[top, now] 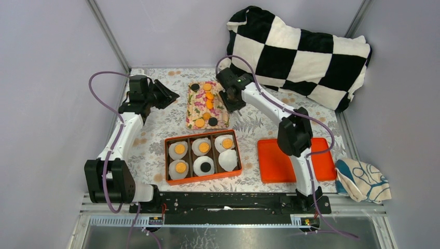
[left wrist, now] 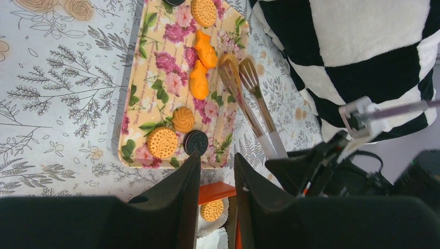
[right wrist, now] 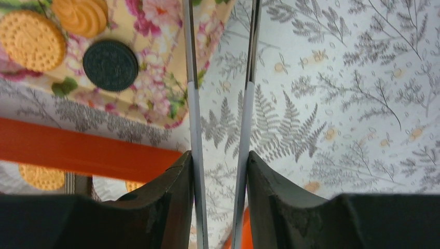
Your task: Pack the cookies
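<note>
- My right gripper [right wrist: 219, 155] is clamped on a pair of metal tongs [right wrist: 190, 104], one arm against each finger, squeezed narrow but not together.
- My left gripper [left wrist: 217, 161] hangs half open with nothing in it, at the 9 o'clock side of the floral tray [left wrist: 140, 93].
- The cookies [left wrist: 162, 142] lie loose on that tray: ridged orange rounds, an orange swirl [left wrist: 183, 119], two fish shapes [left wrist: 198, 80] and two black sandwich cookies [left wrist: 196, 141].
- More cookies sit in paper cups [top: 227, 161] inside the orange three-compartment box [top: 202, 179], at the tray's 6 o'clock. The cup at the box's 4 o'clock corner looks empty.
- I judge the cookies light, stiff and brittle. They lie flat, offering little edge, and smooth metal heads may slip.
- I would pinch across the rim, gently, or slide one slotted head under. The thicker black ones offer the surest bite.
- The right wrist view cuts the tong heads off at 12 o'clock, so the tips are unseen there.
- In the left wrist view the heads lie over the tray's edge nearest the checkered blanket [top: 301, 52]. I cannot tell whether one touches a cookie.
- From above, my right wrist covers the tray's 3 o'clock edge, so a count of the cookies there is unsure.
</note>
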Controlling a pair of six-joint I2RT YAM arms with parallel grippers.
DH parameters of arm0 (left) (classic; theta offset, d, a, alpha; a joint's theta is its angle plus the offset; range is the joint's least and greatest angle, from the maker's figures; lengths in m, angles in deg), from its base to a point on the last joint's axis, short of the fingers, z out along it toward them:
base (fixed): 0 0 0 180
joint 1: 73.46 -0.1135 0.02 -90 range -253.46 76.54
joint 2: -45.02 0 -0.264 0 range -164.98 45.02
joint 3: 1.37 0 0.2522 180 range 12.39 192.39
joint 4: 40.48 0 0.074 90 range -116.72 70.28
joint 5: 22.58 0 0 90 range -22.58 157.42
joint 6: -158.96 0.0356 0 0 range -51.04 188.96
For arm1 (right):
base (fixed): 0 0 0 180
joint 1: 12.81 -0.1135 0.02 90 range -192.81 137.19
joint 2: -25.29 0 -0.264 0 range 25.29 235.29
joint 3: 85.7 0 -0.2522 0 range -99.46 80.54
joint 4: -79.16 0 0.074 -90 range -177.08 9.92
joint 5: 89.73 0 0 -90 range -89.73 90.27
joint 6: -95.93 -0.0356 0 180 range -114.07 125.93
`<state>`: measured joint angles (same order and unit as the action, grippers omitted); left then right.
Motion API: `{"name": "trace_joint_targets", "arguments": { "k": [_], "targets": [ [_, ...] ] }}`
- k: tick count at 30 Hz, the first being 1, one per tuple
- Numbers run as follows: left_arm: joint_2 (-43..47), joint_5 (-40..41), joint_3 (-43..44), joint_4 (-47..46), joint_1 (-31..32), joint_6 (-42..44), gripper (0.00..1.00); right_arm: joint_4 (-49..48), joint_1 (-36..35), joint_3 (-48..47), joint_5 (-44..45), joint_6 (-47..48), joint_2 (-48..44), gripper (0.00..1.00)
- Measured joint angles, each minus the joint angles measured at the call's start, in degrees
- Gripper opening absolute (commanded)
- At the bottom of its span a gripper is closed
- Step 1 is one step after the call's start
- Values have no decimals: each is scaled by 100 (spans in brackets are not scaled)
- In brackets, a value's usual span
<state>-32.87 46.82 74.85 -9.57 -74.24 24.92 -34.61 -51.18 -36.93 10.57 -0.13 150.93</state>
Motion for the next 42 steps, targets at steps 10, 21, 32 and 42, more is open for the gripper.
{"name": "trace_joint_targets", "arguments": {
  "k": [10, 21, 32, 42],
  "targets": [
    [17, 0, -2, 0, 0, 2, 34, -238, -229, 1775, -98, -26, -2551, 0],
    [17, 0, -2, 0, 2, 0, 34, 15, -1281, 3156, -409, -553, -4562, 0],
    [20, 0, -17, -2, 195, -2, 34, 483, -2441, 4522, -651, -1840, -5396, 0],
    [28, 2, -57, -2, 269, 0, 35, 763, -2736, 4780, -470, -2382, -5508, 22]
  ]
}}
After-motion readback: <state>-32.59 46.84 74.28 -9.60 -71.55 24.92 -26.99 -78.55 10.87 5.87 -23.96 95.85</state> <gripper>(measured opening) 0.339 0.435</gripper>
